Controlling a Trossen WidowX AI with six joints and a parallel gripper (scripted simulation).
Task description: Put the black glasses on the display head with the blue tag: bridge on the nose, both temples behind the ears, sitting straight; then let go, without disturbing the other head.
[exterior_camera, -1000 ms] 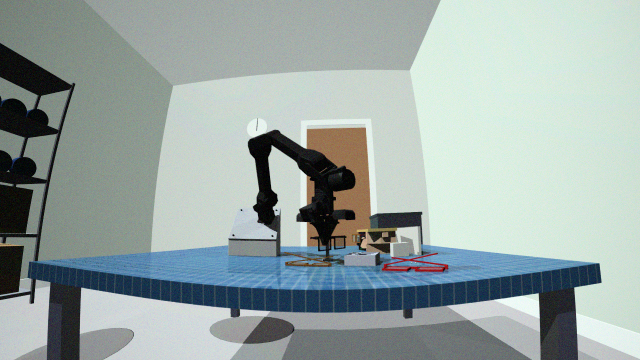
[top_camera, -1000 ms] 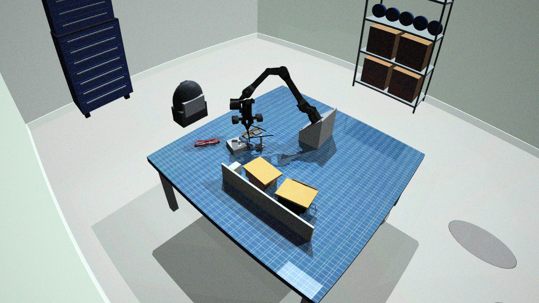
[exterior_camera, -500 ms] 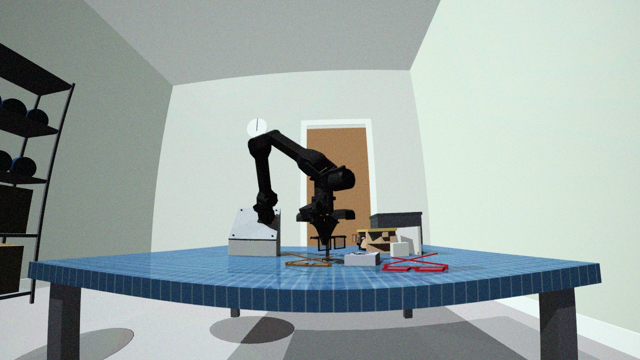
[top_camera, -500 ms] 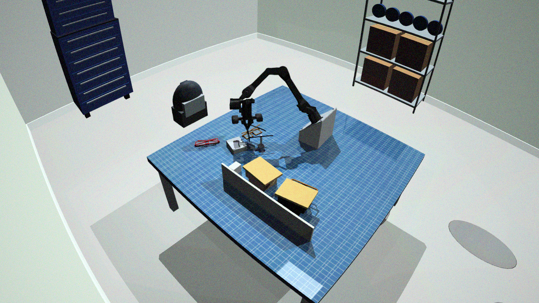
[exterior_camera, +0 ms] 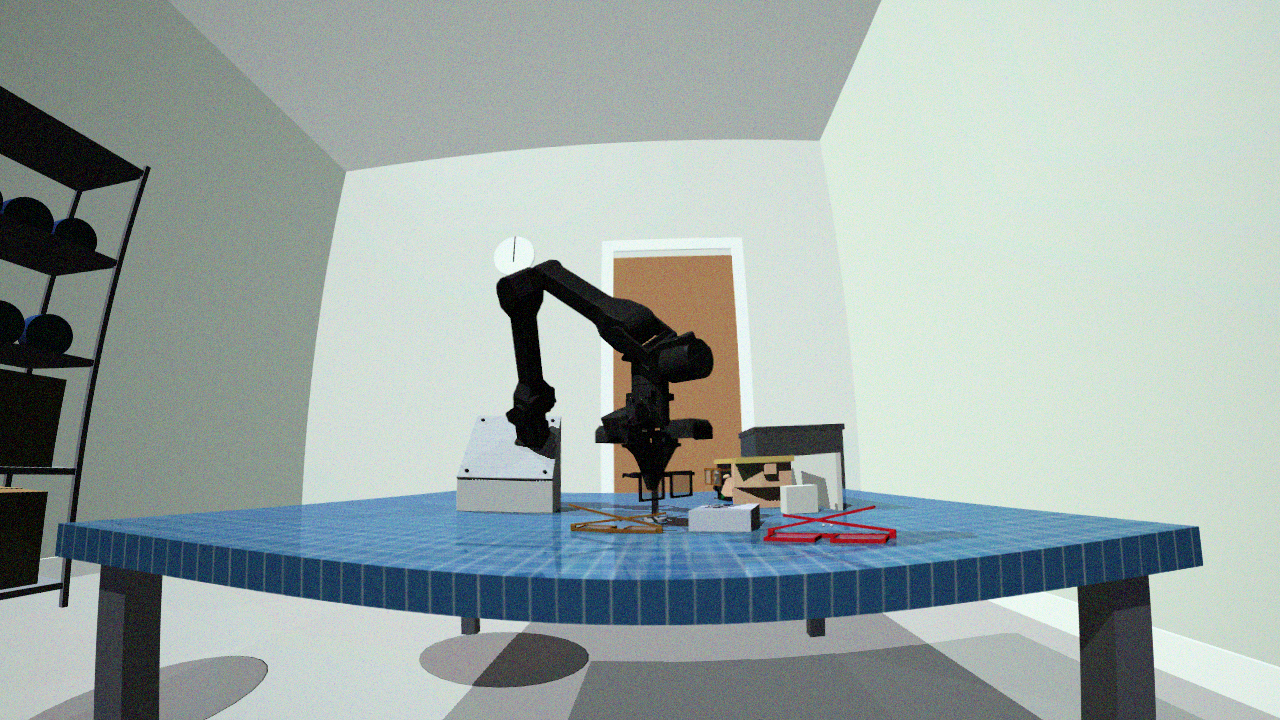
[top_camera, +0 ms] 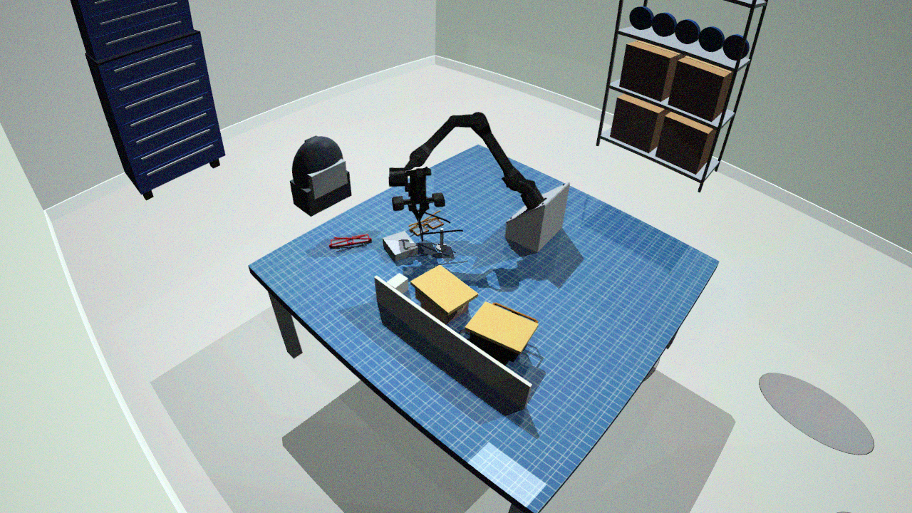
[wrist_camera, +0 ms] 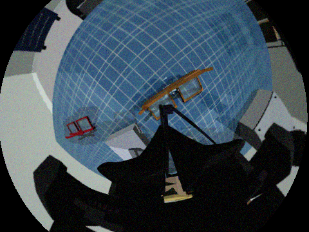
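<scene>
My gripper points straight down and is shut on the black glasses at one side, by a temple. It holds them a little above the blue table, over the orange glasses. Two display heads with yellow tops stand nearer the front, before a white panel. One head shows in the exterior view, right of the gripper. I cannot see the tags.
Red glasses lie at the table's left. A small white box lies beside the gripper. A white cube stands at the panel's end. The arm's grey base stands behind.
</scene>
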